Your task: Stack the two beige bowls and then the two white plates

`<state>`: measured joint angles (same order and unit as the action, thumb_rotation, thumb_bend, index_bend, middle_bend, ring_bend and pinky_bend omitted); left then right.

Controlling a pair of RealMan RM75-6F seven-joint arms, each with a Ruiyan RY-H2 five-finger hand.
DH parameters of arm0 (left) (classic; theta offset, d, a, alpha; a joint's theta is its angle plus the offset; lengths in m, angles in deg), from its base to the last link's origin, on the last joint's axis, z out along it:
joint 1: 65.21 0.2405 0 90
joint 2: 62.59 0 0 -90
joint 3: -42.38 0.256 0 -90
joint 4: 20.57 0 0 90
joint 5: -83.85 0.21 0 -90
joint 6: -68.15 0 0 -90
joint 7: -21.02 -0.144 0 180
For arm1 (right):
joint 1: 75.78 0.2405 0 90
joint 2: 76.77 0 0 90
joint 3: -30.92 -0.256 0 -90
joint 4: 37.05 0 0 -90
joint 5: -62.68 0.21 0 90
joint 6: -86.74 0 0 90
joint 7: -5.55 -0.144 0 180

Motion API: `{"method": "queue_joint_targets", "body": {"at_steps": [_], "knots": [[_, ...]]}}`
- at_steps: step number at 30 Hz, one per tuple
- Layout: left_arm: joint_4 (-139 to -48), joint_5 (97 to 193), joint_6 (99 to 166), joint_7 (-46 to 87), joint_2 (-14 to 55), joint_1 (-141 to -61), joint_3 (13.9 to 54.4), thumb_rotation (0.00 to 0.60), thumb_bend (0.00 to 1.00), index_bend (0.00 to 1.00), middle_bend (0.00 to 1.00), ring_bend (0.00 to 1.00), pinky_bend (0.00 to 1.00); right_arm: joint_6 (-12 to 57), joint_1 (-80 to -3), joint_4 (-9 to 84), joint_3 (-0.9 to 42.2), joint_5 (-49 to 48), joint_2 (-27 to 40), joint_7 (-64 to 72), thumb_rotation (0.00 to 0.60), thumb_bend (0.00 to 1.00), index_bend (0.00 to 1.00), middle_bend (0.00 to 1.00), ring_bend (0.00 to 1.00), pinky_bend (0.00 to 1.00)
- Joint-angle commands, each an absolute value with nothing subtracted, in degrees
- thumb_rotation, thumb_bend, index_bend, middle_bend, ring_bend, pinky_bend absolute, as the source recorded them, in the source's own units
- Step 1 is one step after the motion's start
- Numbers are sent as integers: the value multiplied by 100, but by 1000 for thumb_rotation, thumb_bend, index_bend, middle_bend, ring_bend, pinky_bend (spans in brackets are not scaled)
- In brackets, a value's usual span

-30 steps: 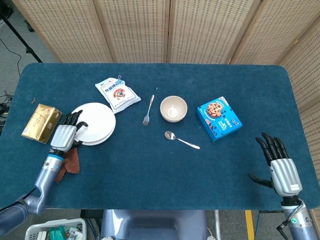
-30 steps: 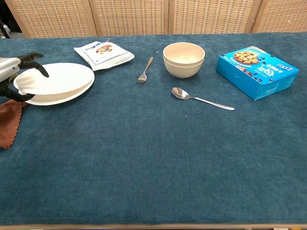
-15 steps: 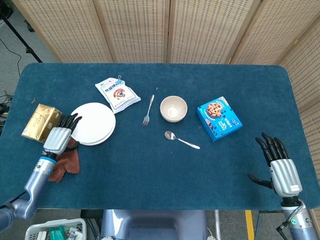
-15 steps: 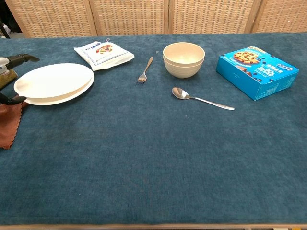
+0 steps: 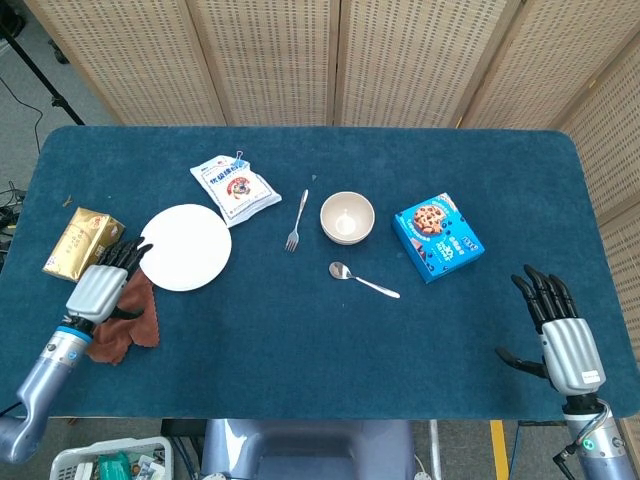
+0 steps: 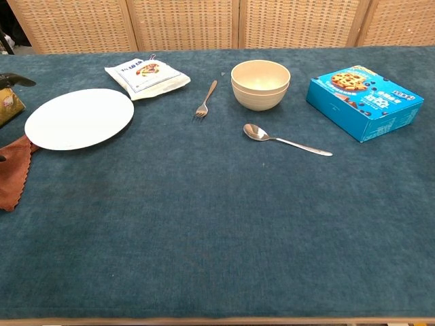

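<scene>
- Printing can be seen on the white snack pouch (image 6: pixel 147 76), but it's too small to be made out.
- White lettering is carried on the blue cookie box (image 6: pixel 364 100); none of it can be read either.
- No legible print can be picked out on the gold packet (image 5: pixel 82 244).

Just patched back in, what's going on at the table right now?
Nothing is being held at this moment. The two beige bowls sit nested near the middle of the blue cloth table, and the white plates lie as one neat stack at the left. The left hand is beside that stack over the brown cloth, fingers apart and off the plates. The right hand hovers open at the near right corner. Both stacks look done.
</scene>
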<state>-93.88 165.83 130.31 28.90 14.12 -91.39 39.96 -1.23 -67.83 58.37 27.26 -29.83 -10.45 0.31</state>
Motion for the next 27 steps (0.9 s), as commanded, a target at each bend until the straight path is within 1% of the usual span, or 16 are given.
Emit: {"method": "queue_joint_targets", "body": {"at_steps": [1,7,10,13,16,22,27], "knots": [[-9697,16536,13004,3023,1204,-9041,4064,600,100,0,0,0,0,-139,-6792,5844,2726,-2991,-1057,10,600,0,0,0,0,0],[-10051,16554,13130,3305,932,-8868,4144,600,100,0,0,0,0,-142,-6788,5862,2733,-3027,-1072,-31,600,0,0,0,0,0],[-10131,16519,13038,3459,899,-8856,4168,600,100,0,0,0,0,-160,-6790,5880,2745,-3078,-1076,-23,600,0,0,0,0,0],[-10195,16583,13142,3572,890,-8786,4202,600,100,0,0,0,0,-184,-6797,5901,2746,-3098,-1086,-34,600,0,0,0,0,0],[-10310,16647,13445,3605,844,-8580,4271,600,100,0,0,0,0,-187,-6793,5904,2740,-3106,-1097,-48,600,0,0,0,0,0],[-10495,16829,14368,3279,641,-7941,4518,600,100,0,0,0,0,-228,-6804,5905,2745,-3152,-1124,-89,600,0,0,0,0,0],[-10441,16906,14978,3343,545,-7532,4578,600,100,0,0,0,0,-272,-6822,5914,2743,-3171,-1140,-91,600,0,0,0,0,0]]}}
